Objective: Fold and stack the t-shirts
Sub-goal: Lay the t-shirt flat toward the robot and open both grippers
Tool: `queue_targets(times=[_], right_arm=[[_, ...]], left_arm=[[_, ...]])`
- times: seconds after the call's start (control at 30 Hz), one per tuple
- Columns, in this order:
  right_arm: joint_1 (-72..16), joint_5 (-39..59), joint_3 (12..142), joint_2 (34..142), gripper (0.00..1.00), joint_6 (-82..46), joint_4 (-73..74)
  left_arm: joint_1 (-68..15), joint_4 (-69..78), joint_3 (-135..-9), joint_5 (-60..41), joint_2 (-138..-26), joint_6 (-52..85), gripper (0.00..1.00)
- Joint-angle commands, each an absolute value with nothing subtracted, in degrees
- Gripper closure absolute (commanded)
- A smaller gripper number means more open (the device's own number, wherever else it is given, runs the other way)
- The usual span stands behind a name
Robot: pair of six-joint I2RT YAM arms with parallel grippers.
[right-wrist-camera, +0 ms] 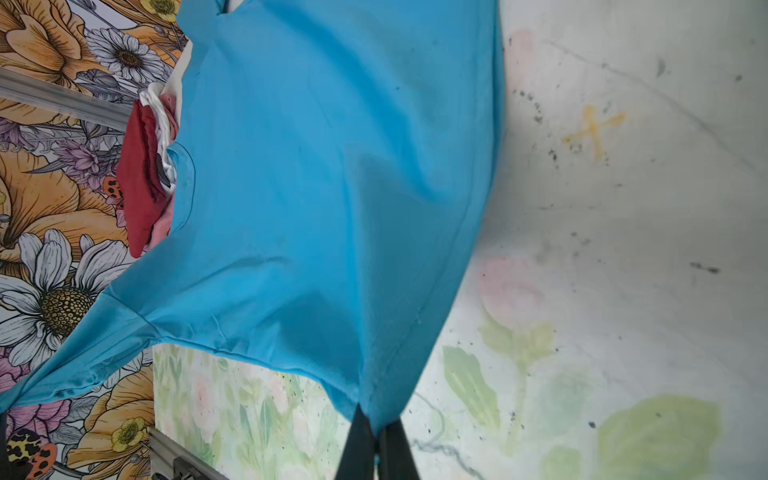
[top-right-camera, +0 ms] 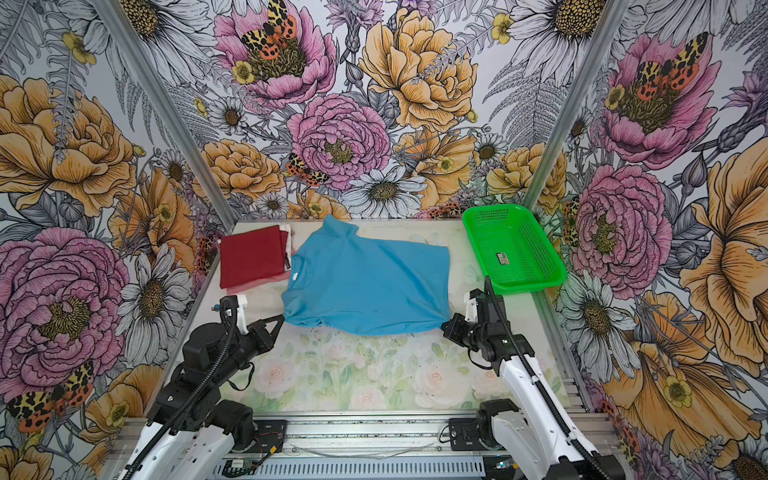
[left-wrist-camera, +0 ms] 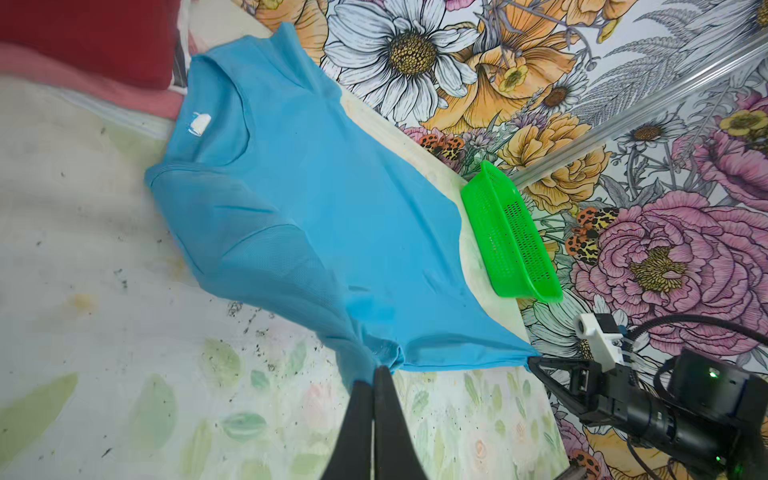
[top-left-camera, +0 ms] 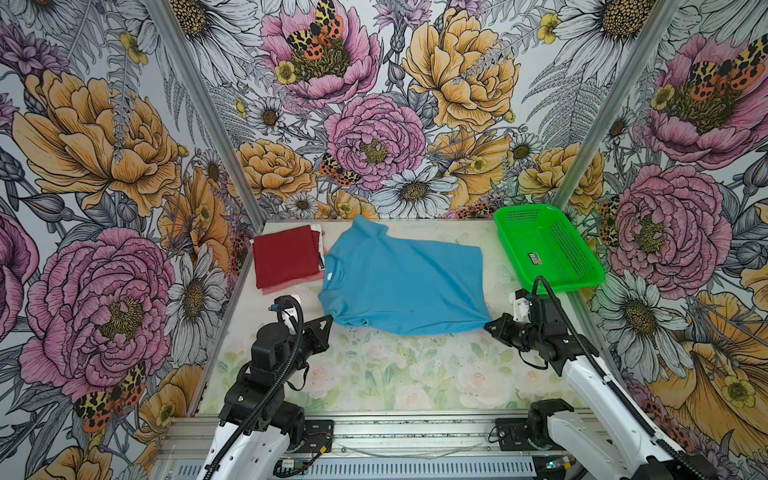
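A sky-blue t-shirt [top-left-camera: 399, 282] [top-right-camera: 365, 282] lies spread across the middle of the table, collar toward the left. My left gripper [top-left-camera: 331, 318] [left-wrist-camera: 375, 374] is shut on its near left corner, by the sleeve. My right gripper [top-left-camera: 487, 325] [right-wrist-camera: 376, 424] is shut on the near right hem corner, so the near edge is stretched between the two. A folded maroon t-shirt [top-left-camera: 284, 259] [top-right-camera: 251, 255] sits at the far left on top of pinkish and white folded ones [right-wrist-camera: 166, 112].
A bright green perforated basket [top-left-camera: 548, 253] [top-right-camera: 515, 249] [left-wrist-camera: 509, 237] stands at the far right corner of the table. Flowered walls close in the table on three sides. A metal rail [top-left-camera: 374, 432] runs along the near edge by the arm bases.
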State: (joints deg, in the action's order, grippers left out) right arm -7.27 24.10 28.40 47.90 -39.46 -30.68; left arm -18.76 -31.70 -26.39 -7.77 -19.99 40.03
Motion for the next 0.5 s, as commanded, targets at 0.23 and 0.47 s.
queue_targets(times=[0.23, 0.47], right_arm=[[-8.45, 14.61, 22.01, 43.56, 1.0, -46.53, -27.73], [-8.43, 8.62, 21.88, 44.08, 1.0, -46.58, -29.27]], left_arm=[[-27.74, -31.11, -20.96, 1.18, -21.54, 45.26, 1.0], [-32.13, -31.58, -19.91, 4.04, -19.64, 47.27, 1.0]])
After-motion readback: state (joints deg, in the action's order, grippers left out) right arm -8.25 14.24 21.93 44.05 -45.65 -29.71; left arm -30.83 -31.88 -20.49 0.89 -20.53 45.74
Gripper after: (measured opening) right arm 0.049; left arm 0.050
